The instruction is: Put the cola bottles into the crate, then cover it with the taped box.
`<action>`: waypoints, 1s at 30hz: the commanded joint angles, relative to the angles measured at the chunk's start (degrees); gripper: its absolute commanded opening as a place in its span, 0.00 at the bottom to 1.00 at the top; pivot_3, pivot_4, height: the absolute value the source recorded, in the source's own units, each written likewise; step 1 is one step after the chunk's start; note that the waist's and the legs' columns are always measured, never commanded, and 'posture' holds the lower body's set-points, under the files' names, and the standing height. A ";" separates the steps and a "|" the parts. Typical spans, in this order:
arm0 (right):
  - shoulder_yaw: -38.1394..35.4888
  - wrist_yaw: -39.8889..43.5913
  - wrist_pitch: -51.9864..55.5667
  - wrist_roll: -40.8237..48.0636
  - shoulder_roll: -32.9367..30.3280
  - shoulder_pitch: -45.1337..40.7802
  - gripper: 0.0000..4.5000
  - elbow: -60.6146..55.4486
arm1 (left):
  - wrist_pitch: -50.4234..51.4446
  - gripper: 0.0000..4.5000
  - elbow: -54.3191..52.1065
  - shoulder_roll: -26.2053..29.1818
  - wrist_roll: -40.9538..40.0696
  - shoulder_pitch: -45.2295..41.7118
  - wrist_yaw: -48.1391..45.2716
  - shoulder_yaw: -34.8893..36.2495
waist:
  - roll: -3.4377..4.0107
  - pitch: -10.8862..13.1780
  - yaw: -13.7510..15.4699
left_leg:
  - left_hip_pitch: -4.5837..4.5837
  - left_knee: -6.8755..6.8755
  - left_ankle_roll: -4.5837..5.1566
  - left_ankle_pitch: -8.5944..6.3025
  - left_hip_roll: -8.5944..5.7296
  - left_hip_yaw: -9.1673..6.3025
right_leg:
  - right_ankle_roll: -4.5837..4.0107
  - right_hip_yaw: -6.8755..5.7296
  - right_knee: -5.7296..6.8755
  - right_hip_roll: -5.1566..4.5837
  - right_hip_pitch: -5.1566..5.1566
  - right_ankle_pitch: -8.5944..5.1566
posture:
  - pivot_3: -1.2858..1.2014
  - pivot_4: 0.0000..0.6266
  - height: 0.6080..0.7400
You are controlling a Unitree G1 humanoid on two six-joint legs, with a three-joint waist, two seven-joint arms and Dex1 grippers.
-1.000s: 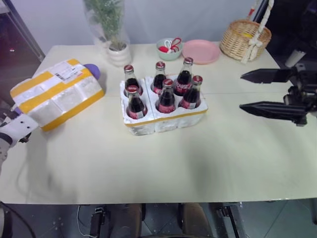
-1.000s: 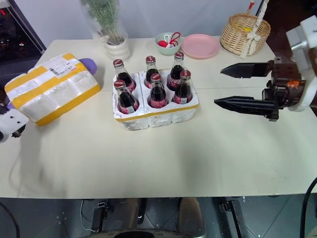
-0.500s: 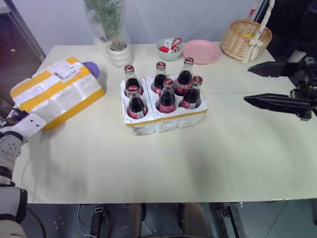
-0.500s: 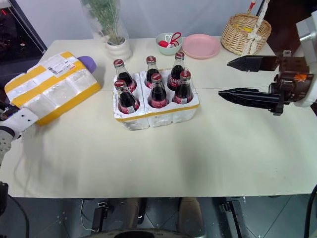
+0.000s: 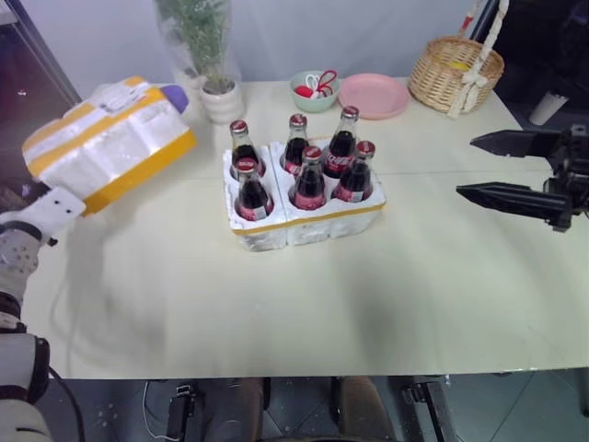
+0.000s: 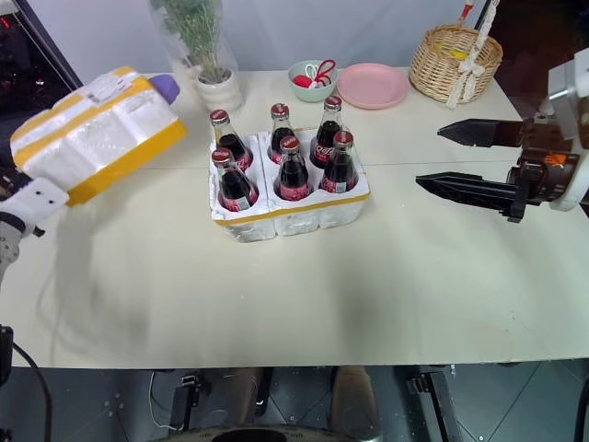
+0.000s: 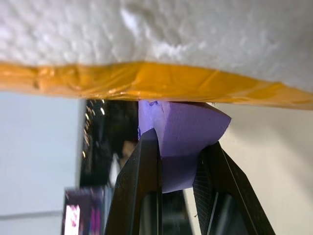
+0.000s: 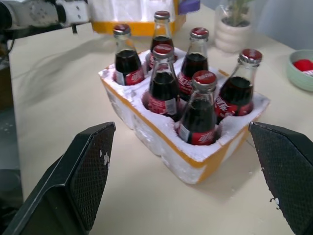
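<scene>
The crate [image 5: 304, 216] stood at the middle of the table [image 5: 368, 295] with all six cola bottles [image 5: 310, 180] upright in its wells; the taped box [image 5: 106, 143] hung tilted above the table, well to the crate's left, raised at its far end; the left gripper [image 7: 176, 161] had its fingers closed on a purple tab [image 7: 183, 134] under the box; the right gripper [image 5: 488, 166] hovered right of the crate, fingers spread wide, holding nothing.
</scene>
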 commanded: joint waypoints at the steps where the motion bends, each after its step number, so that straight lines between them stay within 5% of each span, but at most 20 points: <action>1: -1.59 0.04 -2.04 -1.33 -0.55 0.77 1.00 0.13 | -1.16 0.07 -10.75 3.45 -5.72 0.00 -4.02 4.54 | 0.00 0.00 -0.02 | -0.01 0.00 0.00 0.00 0.00 0.00 | 0.00 0.00 -0.01 0.00 0.00 0.00 | 0.52 0.24 0.98; 10: 2.44 0.10 -5.32 -3.90 1.04 -0.23 1.00 4.25 | 21.43 0.07 -58.31 6.18 -15.99 8.59 -25.13 10.42 | 0.00 0.00 -0.17 | -0.01 0.02 0.00 0.00 0.01 0.00 | -0.01 0.02 -0.02 0.00 0.02 0.00 | 0.52 0.24 0.98; 15: 6.83 -0.83 -6.55 -5.36 2.97 -4.65 1.00 6.51 | 41.32 0.07 -78.36 3.57 -17.85 1.52 -32.62 6.48 | 0.00 0.01 -0.26 | -0.02 0.03 0.00 0.00 0.01 0.00 | -0.01 0.02 -0.02 0.03 0.03 0.00 | 0.52 0.24 0.98; 21: 8.47 -2.65 -5.39 -4.63 5.00 -8.28 1.00 6.19 | 47.06 0.07 -89.88 5.21 -12.57 -0.66 -40.00 -0.44 | 0.03 0.03 -0.58 | 0.01 -0.01 0.01 0.00 0.01 0.01 | 0.00 0.02 -0.03 0.05 0.03 -0.01 | 0.52 0.24 0.98; 30: 7.04 -5.26 -4.91 -3.95 7.06 -7.18 1.00 3.75 | 41.64 0.07 -90.84 11.30 -0.33 5.23 -40.67 -1.88 | 0.03 0.04 -0.31 | 0.00 0.01 0.02 0.00 0.02 0.01 | -0.01 0.03 -0.06 0.05 0.05 -0.01 | 0.52 0.24 0.98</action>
